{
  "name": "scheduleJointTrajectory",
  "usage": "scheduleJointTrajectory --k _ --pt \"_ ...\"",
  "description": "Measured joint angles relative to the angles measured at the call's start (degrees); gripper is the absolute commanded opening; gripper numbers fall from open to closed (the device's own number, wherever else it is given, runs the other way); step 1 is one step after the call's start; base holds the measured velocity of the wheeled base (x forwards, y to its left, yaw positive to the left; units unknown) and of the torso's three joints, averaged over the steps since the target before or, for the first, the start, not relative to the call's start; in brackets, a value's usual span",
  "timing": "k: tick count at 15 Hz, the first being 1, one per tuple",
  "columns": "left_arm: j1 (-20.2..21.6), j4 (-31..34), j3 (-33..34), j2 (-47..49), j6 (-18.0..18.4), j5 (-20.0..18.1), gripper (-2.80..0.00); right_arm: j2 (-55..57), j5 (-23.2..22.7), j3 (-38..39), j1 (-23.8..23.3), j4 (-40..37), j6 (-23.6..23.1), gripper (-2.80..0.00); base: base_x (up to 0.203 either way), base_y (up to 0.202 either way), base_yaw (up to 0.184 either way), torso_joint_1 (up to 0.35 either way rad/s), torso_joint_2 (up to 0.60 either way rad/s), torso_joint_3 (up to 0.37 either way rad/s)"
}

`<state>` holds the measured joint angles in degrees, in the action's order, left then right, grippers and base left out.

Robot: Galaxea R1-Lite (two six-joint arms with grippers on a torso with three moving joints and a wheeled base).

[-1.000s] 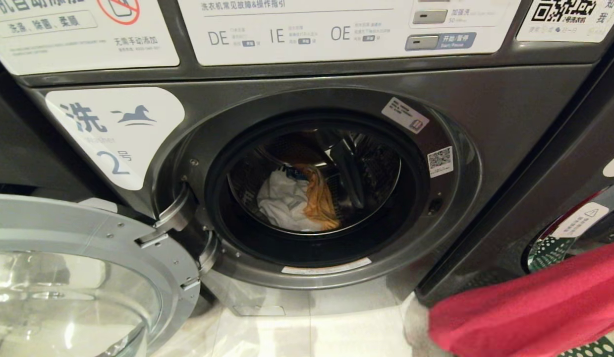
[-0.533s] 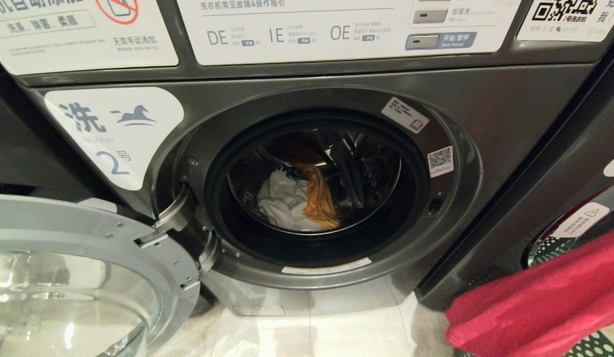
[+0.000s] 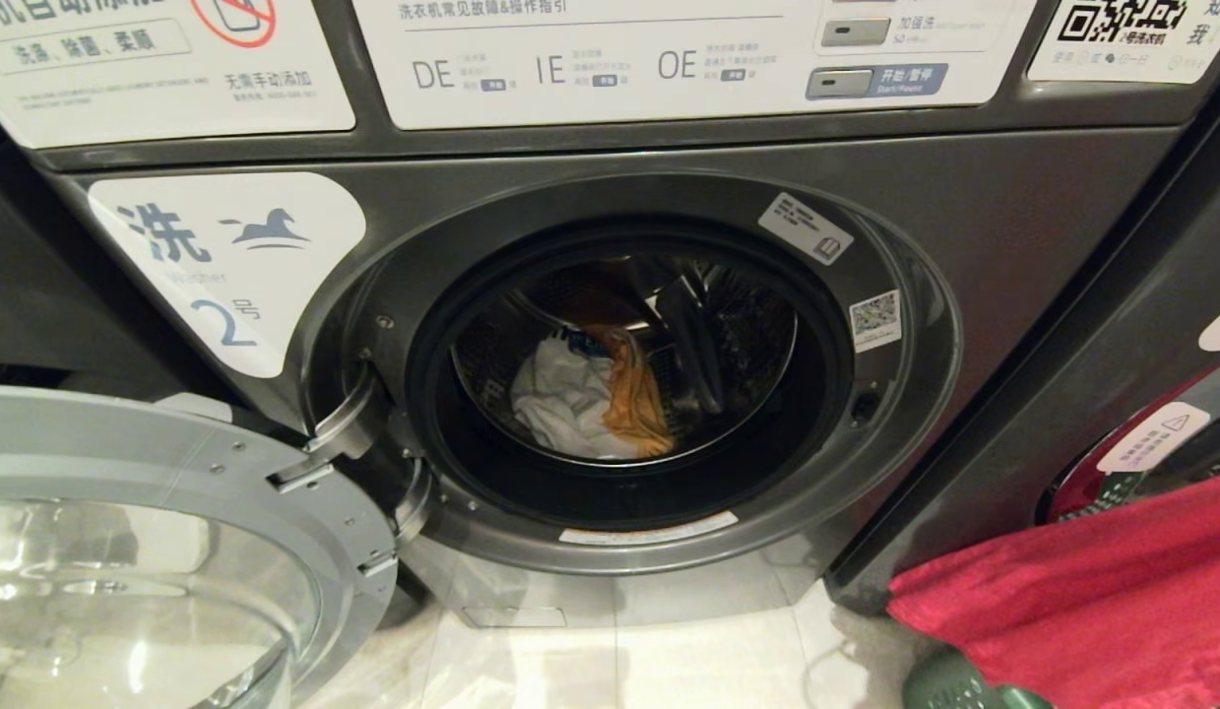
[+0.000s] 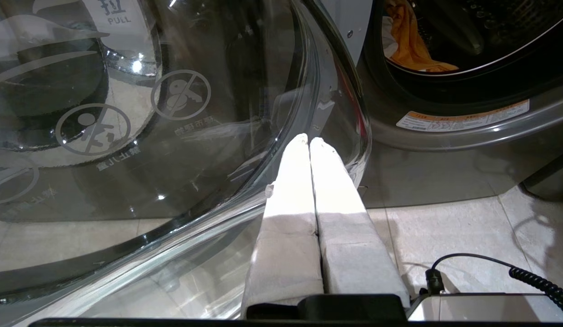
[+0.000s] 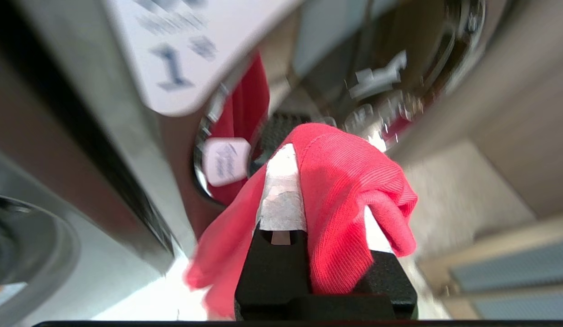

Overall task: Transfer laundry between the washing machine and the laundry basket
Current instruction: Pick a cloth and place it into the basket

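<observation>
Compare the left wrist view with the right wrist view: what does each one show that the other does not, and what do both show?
Only the left wrist view shows the left tool, shut and empty beside the open glass door, and the orange garment inside the drum.

Only the right wrist view shows the right tool shut on the red garment, which drapes over it, and a panel marked 1.

Both show grey washing machine housing and pale floor.
</observation>
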<state>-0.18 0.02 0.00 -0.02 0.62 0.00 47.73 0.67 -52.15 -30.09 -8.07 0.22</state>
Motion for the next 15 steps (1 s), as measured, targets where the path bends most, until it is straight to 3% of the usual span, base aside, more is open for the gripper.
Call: scheduleJointTrajectory --k 2,8,12,15 --pt "0.00 0.00 0.00 0.00 -0.01 0.00 -2.80 2.66 -2.73 0.32 -4.93 -0.61 0.02 -2.80 0.000 0.000 0.000 0.000 0.00 0.000" --pt "0.02 0.00 0.00 0.00 0.00 0.00 -2.80 12.68 -3.12 -2.23 -14.64 1.28 -0.22 -2.80 0.000 0.000 0.000 0.000 0.00 0.000" --pt "0.02 0.00 0.00 0.00 0.00 0.00 -2.80 16.76 -7.18 -7.78 -16.54 12.39 0.07 -2.80 0.000 0.000 0.000 0.000 0.00 0.000" --pt "0.00 -0.02 0.00 0.00 0.00 0.00 -2.80 16.71 -8.69 -8.64 -16.65 13.41 0.07 -2.80 0.000 0.000 0.000 0.000 0.00 0.000"
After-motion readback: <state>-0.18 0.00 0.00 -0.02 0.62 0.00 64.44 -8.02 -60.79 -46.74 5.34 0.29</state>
